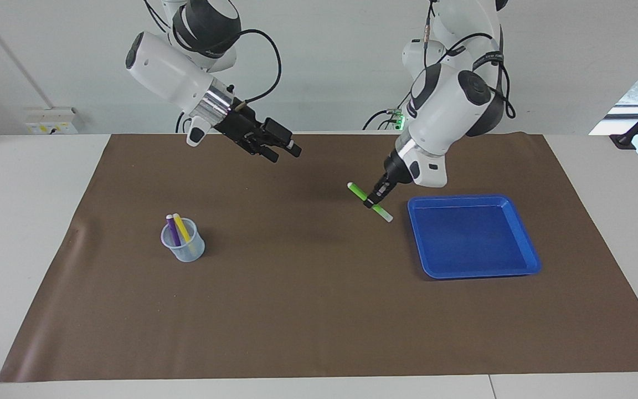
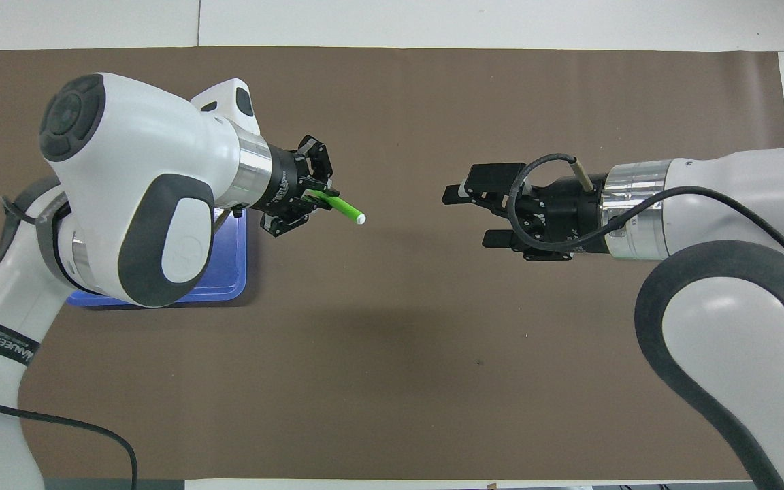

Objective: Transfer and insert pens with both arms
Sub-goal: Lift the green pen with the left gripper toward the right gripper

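Facing view: left gripper (image 1: 377, 195), clenched on light green pen (image 1: 369, 201), held tilted in the air over the brown mat (image 1: 308, 310), at 9 o'clock of the blue tray (image 1: 525, 239). Right gripper (image 1: 280, 149), released, jaws apart, waits aloft at 10 o'clock of that pen. Yellow pen (image 1: 183, 229) and purple pen (image 1: 172, 231) stand in the clear cup (image 1: 185, 250). Step in hand: carrying the last pen to mid-worktop for handover. Next move, by judgement: align the pen's free end between the right jaws, close, then release.
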{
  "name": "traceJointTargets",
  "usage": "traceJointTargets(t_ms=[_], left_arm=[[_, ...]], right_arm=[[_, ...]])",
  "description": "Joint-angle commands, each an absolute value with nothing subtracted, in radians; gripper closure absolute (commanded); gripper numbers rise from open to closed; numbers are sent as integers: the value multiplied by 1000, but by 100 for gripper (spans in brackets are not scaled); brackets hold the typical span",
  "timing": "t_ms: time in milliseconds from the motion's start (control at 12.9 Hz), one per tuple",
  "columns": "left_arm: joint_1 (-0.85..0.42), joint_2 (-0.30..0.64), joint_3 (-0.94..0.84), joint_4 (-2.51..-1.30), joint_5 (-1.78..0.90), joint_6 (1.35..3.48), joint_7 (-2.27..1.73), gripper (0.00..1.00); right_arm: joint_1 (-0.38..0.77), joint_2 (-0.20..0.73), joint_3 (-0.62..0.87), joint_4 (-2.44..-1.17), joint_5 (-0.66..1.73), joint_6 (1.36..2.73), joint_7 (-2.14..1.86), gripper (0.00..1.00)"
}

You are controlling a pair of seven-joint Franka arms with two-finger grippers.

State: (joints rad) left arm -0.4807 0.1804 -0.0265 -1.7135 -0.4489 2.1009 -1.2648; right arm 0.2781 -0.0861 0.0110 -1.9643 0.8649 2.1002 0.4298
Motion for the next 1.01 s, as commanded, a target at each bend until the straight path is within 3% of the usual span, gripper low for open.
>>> traceJointTargets(t_ms=[0,155,309,541,928], left_arm=[[-553,196,-11,-1697,-506,2155,-1394,100],[-603,193,-11,-1695,-512,2164,-1419,100],[-614,189,-20,-1690,-528,2169,-1466,100],[-630,190,-26,-1678,-529,2229,-1558,100],[-682,190,-25,-1689,-529,2318,-1637,100]], right_arm=[[276,-110,12,-1994,890,2114,434,0],[275,-117,12,-2014,890,2123,419,0],[268,-129,12,-2046,902,2128,346,14],[259,-190,8,-2178,1078,2219,106,18],[244,-195,8,-2183,1092,2210,91,32]])
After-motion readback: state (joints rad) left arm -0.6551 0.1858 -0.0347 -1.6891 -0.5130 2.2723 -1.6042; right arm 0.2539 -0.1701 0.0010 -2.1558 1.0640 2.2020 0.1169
